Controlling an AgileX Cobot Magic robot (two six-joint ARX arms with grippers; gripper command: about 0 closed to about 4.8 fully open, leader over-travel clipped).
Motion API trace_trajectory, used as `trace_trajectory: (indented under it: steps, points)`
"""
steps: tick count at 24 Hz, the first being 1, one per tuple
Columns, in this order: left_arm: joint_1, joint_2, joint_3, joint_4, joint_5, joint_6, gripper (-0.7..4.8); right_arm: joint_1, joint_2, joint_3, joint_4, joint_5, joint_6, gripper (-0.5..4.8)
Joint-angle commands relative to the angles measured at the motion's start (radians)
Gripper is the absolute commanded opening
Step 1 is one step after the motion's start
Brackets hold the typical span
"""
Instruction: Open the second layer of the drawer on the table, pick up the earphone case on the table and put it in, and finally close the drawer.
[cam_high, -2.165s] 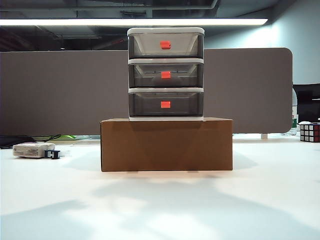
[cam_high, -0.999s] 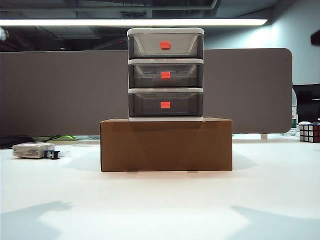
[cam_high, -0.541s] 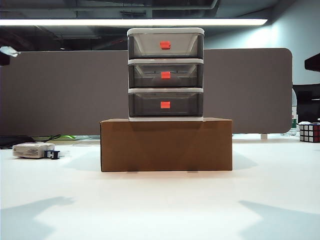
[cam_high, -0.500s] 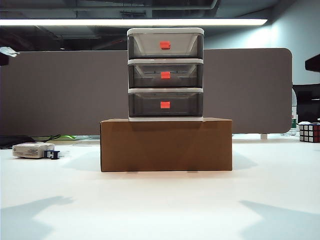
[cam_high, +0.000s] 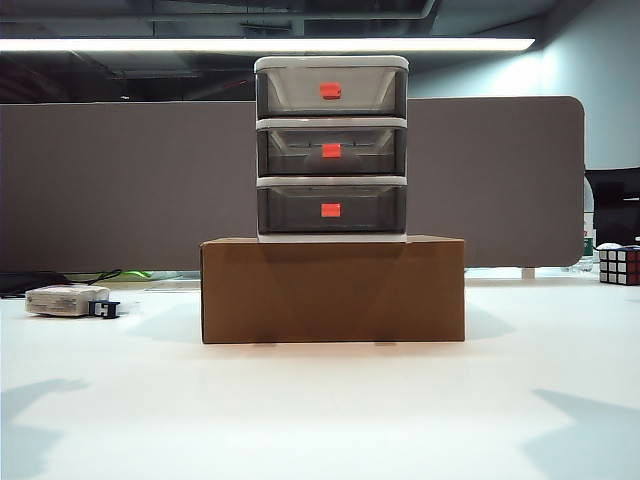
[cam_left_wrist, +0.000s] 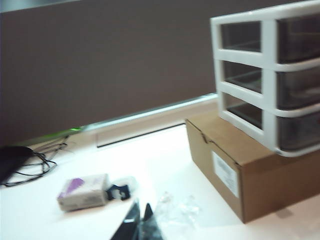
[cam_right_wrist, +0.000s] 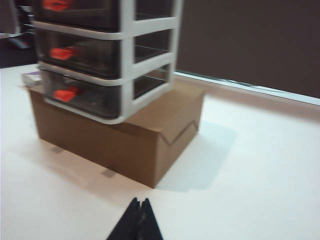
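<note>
- Nearest the cameras, over the bare white counter, the left gripper and the right gripper each show only in their own wrist views, as dark finger pairs pressed tip to tip with nothing between them
- Neither gripper appears in the exterior view; only soft shadows lie on the counter at 7 and 5 o'clock
- Just beyond the left gripper's tips in its wrist view lies some crumpled clear plastic, too blurred to say more
- At 9 o'clock from the cardboard box, well apart from it, lies a flat white boxy item with a dark plug touching its end
- At the counter's middle, the brown cardboard box sits flat, carrying the drawer upright on its top
- All three smoky grey tiers sit flush in the white frame; the second layer is pushed in, its orange-red tab facing the exterior camera
- The earphone case cannot be made out on the counter in any view
- At 3 o'clock, at the counter's far edge, stands a puzzle cube
- Behind everything runs a grey partition, with dark cables near its foot at 9 o'clock
</note>
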Motion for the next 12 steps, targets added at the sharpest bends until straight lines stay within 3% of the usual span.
trace_trajectory:
  steps: [1,4,9,12]
  points:
    - [0.156,0.001,0.003,0.018,0.188,-0.032,-0.06,-0.073,-0.002,-0.006,0.008,-0.055,-0.005,-0.05]
    - [0.292,0.001,0.003,0.018,0.320,-0.051,-0.06,-0.129,-0.002,-0.006,0.008,-0.053,-0.004,-0.05]
    - [0.490,0.001,0.003,0.018,0.452,-0.085,-0.06,-0.180,-0.002,-0.006,0.011,-0.050,-0.004,-0.05]
    - [0.525,0.001,0.003,0.008,0.479,-0.105,-0.06,-0.177,-0.002,-0.006,0.011,-0.049,-0.004,-0.05]
